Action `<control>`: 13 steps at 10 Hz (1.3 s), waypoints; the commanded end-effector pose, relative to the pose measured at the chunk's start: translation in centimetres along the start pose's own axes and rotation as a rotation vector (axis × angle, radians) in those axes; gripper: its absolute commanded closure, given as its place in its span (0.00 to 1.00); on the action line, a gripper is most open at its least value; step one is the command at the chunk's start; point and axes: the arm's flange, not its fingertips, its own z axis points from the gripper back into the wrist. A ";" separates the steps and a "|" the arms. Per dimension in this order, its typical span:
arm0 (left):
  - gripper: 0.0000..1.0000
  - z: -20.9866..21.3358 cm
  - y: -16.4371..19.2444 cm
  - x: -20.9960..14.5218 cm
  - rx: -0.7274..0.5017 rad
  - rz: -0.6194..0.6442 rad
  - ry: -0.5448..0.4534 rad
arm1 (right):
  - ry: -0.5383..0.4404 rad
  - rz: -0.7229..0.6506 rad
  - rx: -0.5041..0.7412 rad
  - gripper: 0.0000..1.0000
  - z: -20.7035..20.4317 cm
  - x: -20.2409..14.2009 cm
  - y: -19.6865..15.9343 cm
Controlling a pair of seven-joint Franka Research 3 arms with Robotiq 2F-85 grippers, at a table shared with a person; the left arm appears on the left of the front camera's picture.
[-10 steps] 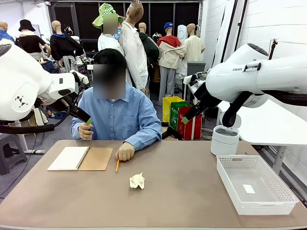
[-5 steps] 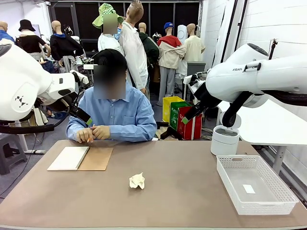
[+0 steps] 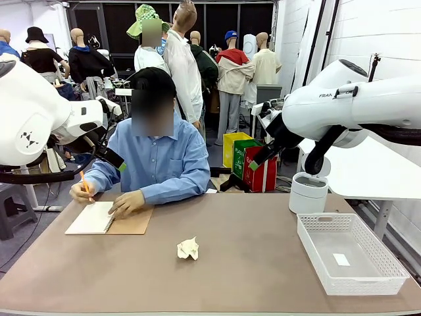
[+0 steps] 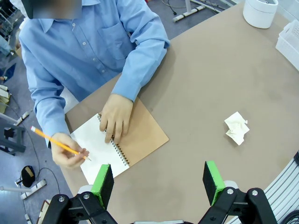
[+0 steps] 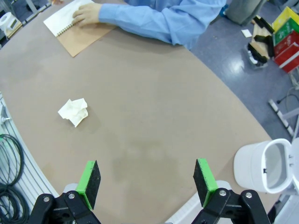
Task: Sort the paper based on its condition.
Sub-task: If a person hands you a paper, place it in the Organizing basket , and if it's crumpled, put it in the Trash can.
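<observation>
- My left gripper (image 4: 157, 182) hangs open and empty above the table (image 4: 210, 84).
- My right gripper (image 5: 146, 179) is open too, holding nothing.
- The crumpled paper (image 3: 188, 248) lies mid-table, well apart from the basket (image 3: 365, 284).
- One hand (image 3: 128, 203) of the person rests on the notebook (image 3: 89, 218).

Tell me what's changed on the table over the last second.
The person picked the pencil up off the table and carried it to the open notebook; one hand holds it at the page's edge, the other hand rests on the notebook. The crumpled paper, the basket, the left pincer and the right pincer, both open, stayed put.
</observation>
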 end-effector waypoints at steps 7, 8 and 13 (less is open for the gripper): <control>0.00 0.1 0.1 0.0 0.001 0.001 -0.002 | 0.055 0.114 0.084 0.00 -5.6 2.8 4.5; 0.00 0.1 0.1 0.0 0.001 0.001 -0.002 | 0.073 0.130 0.099 0.00 -6.6 3.0 5.2; 0.00 0.1 0.1 0.0 0.001 0.001 -0.002 | 0.100 0.128 0.100 0.00 -7.7 2.9 6.5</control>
